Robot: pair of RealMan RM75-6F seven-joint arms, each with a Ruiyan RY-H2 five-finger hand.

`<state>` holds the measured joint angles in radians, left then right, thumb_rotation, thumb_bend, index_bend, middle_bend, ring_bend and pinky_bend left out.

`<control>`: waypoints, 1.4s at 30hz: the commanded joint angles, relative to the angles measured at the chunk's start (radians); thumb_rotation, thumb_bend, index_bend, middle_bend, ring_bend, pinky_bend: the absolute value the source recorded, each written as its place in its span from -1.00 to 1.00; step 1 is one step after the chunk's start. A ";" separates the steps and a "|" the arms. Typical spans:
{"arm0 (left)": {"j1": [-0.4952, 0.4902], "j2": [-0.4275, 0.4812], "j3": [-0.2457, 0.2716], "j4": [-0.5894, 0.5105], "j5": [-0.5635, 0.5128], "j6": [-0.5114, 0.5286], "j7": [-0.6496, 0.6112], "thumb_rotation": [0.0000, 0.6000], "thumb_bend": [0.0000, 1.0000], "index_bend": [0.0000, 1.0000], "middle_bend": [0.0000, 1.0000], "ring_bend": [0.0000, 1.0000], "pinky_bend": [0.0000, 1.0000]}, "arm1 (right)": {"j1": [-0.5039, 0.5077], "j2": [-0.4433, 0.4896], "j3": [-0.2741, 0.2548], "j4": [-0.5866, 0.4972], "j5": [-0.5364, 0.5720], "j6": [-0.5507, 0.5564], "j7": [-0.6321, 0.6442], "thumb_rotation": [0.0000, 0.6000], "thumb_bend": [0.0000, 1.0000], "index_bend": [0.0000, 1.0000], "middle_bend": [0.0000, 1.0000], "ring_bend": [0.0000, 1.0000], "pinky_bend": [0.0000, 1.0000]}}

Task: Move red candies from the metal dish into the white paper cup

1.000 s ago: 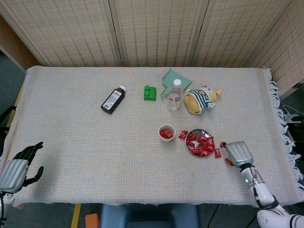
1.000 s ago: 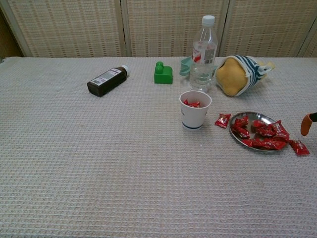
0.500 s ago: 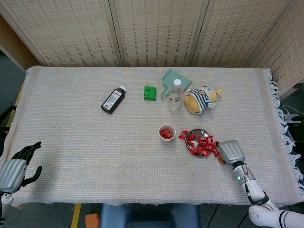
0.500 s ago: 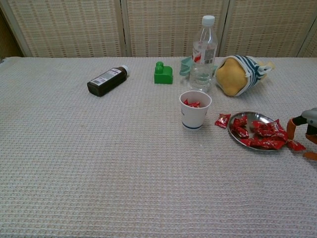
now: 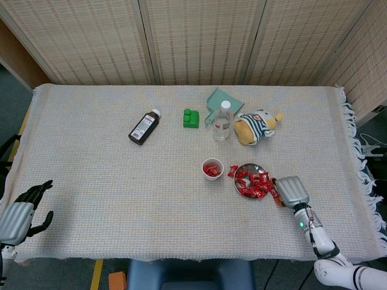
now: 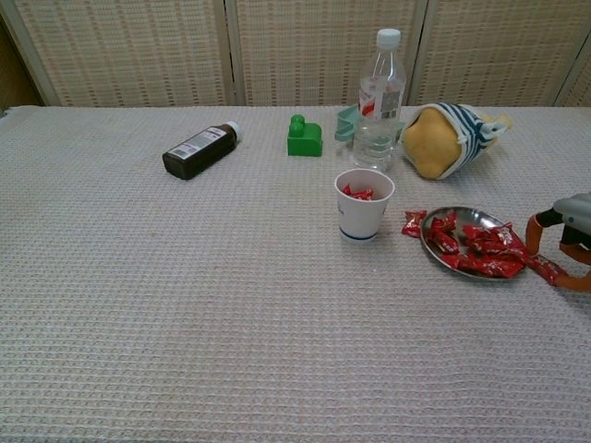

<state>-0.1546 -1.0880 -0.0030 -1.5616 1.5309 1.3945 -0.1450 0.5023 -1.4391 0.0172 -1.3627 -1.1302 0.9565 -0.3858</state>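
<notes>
The metal dish (image 5: 245, 170) (image 6: 480, 219) holds several red candies (image 5: 254, 183) (image 6: 480, 254) right of centre. The white paper cup (image 5: 212, 168) (image 6: 364, 208) stands just left of it with red candies inside. One loose candy (image 5: 232, 171) (image 6: 412, 222) lies against the dish's left rim. My right hand (image 5: 292, 190) (image 6: 565, 238) is at the dish's right rim, its orange-tipped fingers (image 6: 533, 233) apart around a candy (image 6: 546, 269) lying on the cloth. At the table's front left corner my left hand (image 5: 21, 212) holds nothing, fingers apart.
Behind the dish lie a striped plush toy (image 5: 257, 126) (image 6: 447, 138), a clear water bottle (image 5: 222, 121) (image 6: 379, 101), a teal dustpan (image 5: 219, 101) and a green block (image 5: 191, 118) (image 6: 303, 137). A brown medicine bottle (image 5: 144, 127) (image 6: 199, 150) lies further left. A woven cloth (image 5: 121, 181) covers the table.
My right hand has moved left up to the dish's right rim. The dish has slid slightly left, against the loose candy. The left hand has barely moved.
</notes>
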 commanded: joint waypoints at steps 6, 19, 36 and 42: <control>0.002 0.001 0.000 0.000 0.002 0.005 -0.003 1.00 -0.07 -0.92 -0.70 -0.75 -0.51 | -0.003 -0.006 0.003 0.003 0.006 0.001 -0.019 1.00 -0.56 -0.05 0.75 0.58 1.00; 0.002 0.000 0.001 -0.001 0.004 0.007 0.001 1.00 -0.07 -0.94 -0.70 -0.75 -0.51 | -0.017 0.020 0.016 -0.033 -0.012 0.029 -0.003 1.00 -0.56 0.11 0.75 0.58 1.00; -0.001 0.002 -0.001 -0.001 0.005 0.003 -0.011 1.00 -0.07 -0.95 -0.70 -0.75 -0.51 | 0.153 0.095 0.210 -0.297 0.005 -0.003 0.001 1.00 -0.56 0.11 0.75 0.59 1.00; 0.000 0.006 -0.002 0.003 0.002 0.005 -0.025 1.00 -0.07 -0.94 -0.70 -0.75 -0.51 | 0.276 -0.036 0.257 -0.226 0.127 -0.053 -0.098 1.00 -0.56 0.10 0.75 0.60 1.00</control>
<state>-0.1548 -1.0826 -0.0047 -1.5592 1.5332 1.3988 -0.1696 0.7372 -1.4256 0.2514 -1.6236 -1.0508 0.9293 -0.4450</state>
